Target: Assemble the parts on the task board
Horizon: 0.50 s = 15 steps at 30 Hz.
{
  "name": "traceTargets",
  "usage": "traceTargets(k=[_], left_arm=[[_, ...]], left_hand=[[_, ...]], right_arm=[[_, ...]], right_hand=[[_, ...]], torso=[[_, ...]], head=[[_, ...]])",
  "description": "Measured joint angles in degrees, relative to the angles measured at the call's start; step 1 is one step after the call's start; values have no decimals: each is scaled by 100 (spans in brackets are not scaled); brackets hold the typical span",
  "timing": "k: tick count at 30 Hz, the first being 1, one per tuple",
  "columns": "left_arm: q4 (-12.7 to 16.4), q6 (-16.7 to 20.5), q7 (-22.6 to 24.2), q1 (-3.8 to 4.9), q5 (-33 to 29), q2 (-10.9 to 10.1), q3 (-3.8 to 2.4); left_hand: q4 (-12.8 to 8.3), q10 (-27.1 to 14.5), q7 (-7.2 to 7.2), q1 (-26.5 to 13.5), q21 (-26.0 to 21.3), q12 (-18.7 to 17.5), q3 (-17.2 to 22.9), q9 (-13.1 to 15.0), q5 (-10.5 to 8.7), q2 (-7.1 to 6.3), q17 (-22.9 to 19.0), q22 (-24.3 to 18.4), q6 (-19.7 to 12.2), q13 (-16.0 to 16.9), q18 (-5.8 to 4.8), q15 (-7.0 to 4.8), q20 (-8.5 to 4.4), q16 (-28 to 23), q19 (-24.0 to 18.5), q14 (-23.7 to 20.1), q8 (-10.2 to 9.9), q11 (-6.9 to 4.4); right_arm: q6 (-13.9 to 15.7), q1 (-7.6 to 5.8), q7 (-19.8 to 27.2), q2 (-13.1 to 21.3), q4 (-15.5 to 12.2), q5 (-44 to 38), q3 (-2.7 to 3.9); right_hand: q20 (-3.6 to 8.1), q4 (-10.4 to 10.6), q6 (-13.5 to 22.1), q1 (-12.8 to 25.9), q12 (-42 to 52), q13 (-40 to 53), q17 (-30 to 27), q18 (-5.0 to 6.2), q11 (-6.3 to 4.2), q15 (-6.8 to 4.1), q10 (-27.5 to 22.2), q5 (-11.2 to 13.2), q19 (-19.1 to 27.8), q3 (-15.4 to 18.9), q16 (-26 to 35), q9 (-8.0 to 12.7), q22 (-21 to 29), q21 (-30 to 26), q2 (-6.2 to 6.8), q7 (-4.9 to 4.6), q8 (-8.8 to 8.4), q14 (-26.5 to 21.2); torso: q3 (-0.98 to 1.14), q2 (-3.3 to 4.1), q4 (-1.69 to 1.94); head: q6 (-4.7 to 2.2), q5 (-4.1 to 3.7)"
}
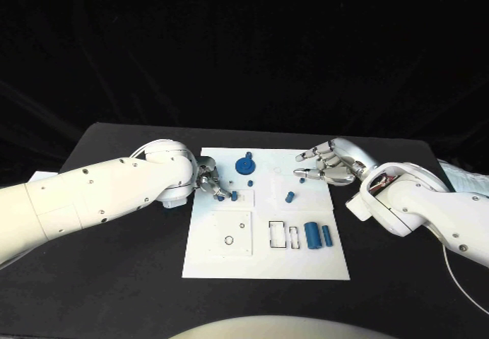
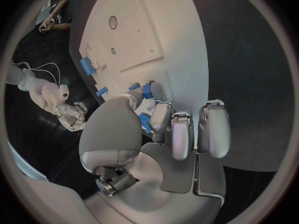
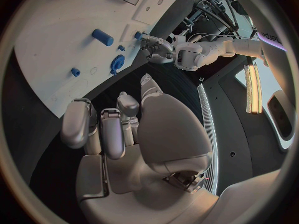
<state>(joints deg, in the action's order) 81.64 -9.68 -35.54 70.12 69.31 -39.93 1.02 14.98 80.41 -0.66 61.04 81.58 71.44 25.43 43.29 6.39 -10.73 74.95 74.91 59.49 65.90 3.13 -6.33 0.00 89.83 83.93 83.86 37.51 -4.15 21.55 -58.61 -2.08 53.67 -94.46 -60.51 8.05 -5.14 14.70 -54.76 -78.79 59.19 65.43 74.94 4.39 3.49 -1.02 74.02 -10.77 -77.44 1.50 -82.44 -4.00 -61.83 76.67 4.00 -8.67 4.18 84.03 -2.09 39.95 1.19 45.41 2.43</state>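
The white task board [image 1: 267,263] lies in the middle of the table. My left hand [image 1: 211,182] is over its far left part, and its thumb and a finger pinch a small blue part [image 2: 147,90] above the board surface. A second small blue part [image 1: 234,195] stands beside it. A blue gear [image 1: 246,166] sits near the far edge, and a blue peg [image 1: 290,196] lies mid-board. Two blue cylinders [image 1: 319,236] lie side by side at the right. My right hand [image 1: 326,164] hovers over the board's far right corner, fingers apart and holding nothing.
The board [image 2: 143,30] has round holes and a rectangular slot [image 1: 276,234] left of the cylinders. Black table [image 1: 122,282] surrounds the board on all sides. My left forearm [image 1: 92,194] reaches in over the table's left side.
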Motion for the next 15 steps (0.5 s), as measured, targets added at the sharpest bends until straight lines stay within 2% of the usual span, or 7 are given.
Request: traceTargets(k=[12, 15], left_arm=[[-3, -20, 10, 2, 18, -37, -3], [1, -28, 11, 3, 27, -45, -3]], left_hand=[[-6, -1, -9, 0, 0, 0, -38, 9, 22, 0, -1, 0, 9, -1, 0, 0, 0, 0, 0, 0, -19, 1], [-11, 17, -9, 71, 0, 0, -37, 18, 21, 48, -1, 0, 8, -1, 1, 0, 0, 0, 0, 0, -28, -17]], right_arm=[[0, 0, 0, 0, 11, 11, 0], [0, 0, 0, -1, 13, 12, 0]], right_hand=[[0, 0, 0, 0, 0, 0, -1, 0, 0, 0, 0, 0, 0, 0, 0, 0, 0, 0, 0, 0, 0, 0], [0, 16, 0, 0, 0, 0, -1, 0, 0, 0, 0, -22, 0, 16, 22, 0, 7, 0, 0, 0, 0, 0]], torso=[[-4, -3, 8], [-5, -3, 8]], head=[[8, -8], [10, -5]])
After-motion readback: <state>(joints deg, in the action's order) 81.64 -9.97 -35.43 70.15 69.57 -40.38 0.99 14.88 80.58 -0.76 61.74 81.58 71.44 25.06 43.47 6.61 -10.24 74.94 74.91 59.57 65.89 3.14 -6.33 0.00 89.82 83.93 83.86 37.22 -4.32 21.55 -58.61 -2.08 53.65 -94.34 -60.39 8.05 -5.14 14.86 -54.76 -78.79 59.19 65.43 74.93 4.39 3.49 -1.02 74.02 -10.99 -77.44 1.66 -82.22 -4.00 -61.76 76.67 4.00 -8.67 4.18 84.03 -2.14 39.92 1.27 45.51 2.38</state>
